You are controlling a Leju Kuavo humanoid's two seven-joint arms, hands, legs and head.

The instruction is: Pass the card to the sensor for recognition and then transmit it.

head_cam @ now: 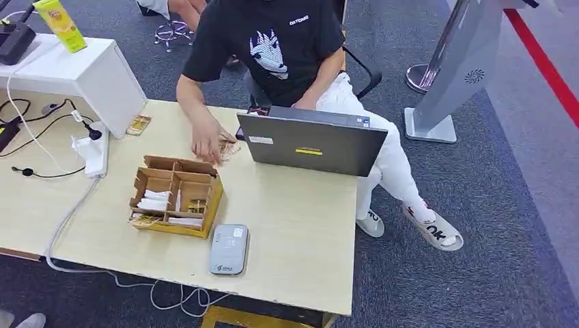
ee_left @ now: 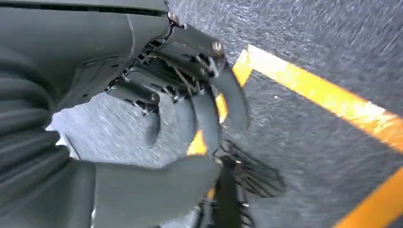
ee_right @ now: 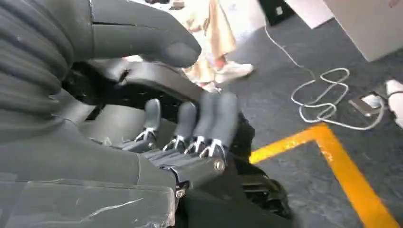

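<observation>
Both hands hang by the floor holding nothing, left hand [ee_left: 190,128] and right hand [ee_right: 185,128] fingers loosely curled; cards [head_cam: 171,205] sit in the box [head_cam: 205,205] beside the sensor [head_cam: 229,249], so a pick looks due.

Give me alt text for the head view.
A seated person reaches a hand to cards on a wooden table, behind a cardboard organiser. A grey sensor lies near the front edge, an open laptop at the back.

Seated person [head_cam: 287,48] reaches one hand [head_cam: 207,142] onto the wooden table [head_cam: 300,232], behind an open grey laptop [head_cam: 311,143]. White power strip [head_cam: 92,152] near table's left end. Yellow tube [head_cam: 61,24] on white cabinet [head_cam: 82,72]. Yellow floor tape [ee_right: 342,166] on grey carpet.
</observation>
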